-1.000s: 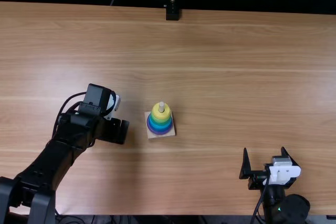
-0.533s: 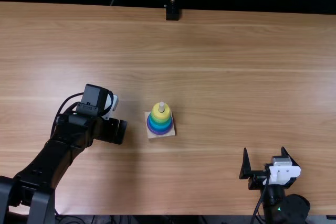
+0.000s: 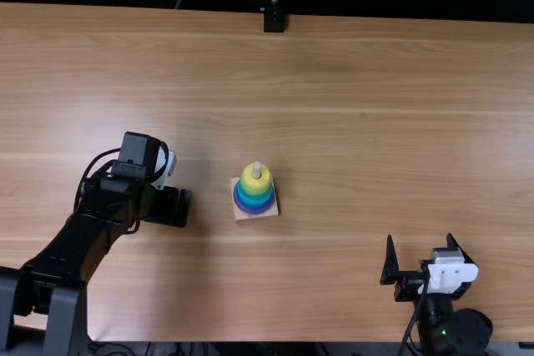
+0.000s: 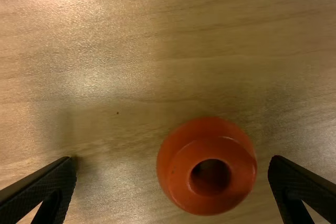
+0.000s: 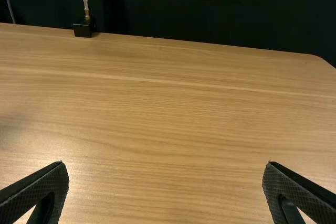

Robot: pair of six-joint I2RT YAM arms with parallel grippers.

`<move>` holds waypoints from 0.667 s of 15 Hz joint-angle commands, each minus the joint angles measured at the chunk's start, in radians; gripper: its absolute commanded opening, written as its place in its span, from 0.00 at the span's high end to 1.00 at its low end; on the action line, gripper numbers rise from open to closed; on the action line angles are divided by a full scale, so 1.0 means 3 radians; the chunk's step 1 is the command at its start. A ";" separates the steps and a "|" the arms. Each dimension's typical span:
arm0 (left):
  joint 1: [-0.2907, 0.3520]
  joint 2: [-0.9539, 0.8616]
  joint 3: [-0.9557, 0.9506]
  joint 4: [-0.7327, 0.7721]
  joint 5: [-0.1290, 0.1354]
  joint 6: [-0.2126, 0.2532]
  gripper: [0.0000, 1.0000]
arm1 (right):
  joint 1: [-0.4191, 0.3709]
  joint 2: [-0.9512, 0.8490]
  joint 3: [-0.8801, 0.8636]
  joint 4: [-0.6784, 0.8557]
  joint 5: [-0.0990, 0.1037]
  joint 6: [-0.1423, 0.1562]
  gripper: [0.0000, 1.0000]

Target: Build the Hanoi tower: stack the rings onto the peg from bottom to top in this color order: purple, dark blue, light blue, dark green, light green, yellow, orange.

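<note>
The left claw (image 3: 177,208) is wide open over the table (image 3: 334,122). The orange ring (image 4: 210,145) sits between its two fingers, closer to one, and neither finger touches it. The right claw (image 3: 420,239) is wide open too, with nothing in it. The yellow ring (image 3: 256,182) is at the top of the stack on the peg (image 3: 257,170), between the two claws
</note>
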 commanded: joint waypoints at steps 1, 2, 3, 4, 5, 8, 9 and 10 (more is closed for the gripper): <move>0.0009 0.0042 -0.0043 0.0001 0.0058 0.0048 0.03 | -0.0037 -0.0041 -0.0228 -0.0174 0.0008 -0.0013 0.00; 0.0009 0.0042 -0.0048 0.0001 0.0058 0.0048 0.27 | -0.0037 -0.0041 -0.0228 -0.0174 0.0008 -0.0013 0.00; 0.0009 0.0042 -0.0048 0.0001 0.0040 0.0054 0.49 | -0.0037 -0.0041 -0.0228 -0.0174 0.0008 -0.0007 0.00; 0.0009 0.0042 -0.0048 0.0001 0.0021 0.0054 0.66 | -0.0037 -0.0041 -0.0228 -0.0174 0.0008 -0.0013 0.00; 0.0009 0.0042 -0.0048 0.0001 -0.0003 0.0054 0.83 | -0.0037 -0.0041 -0.0228 -0.0174 0.0008 -0.0013 0.00; 0.0009 0.0037 -0.0048 0.0007 -0.0230 0.0048 1.00 | -0.0037 -0.0041 -0.0228 -0.0174 0.0008 -0.0007 0.00; 0.0009 0.0037 -0.0043 0.0001 -0.0310 0.0048 1.00 | -0.0037 -0.0041 -0.0228 -0.0174 0.0008 -0.0007 0.00; 0.0009 0.0037 -0.0038 0.0001 -0.0341 0.0054 1.00 | -0.0037 -0.0041 -0.0228 -0.0174 0.0008 -0.0013 0.00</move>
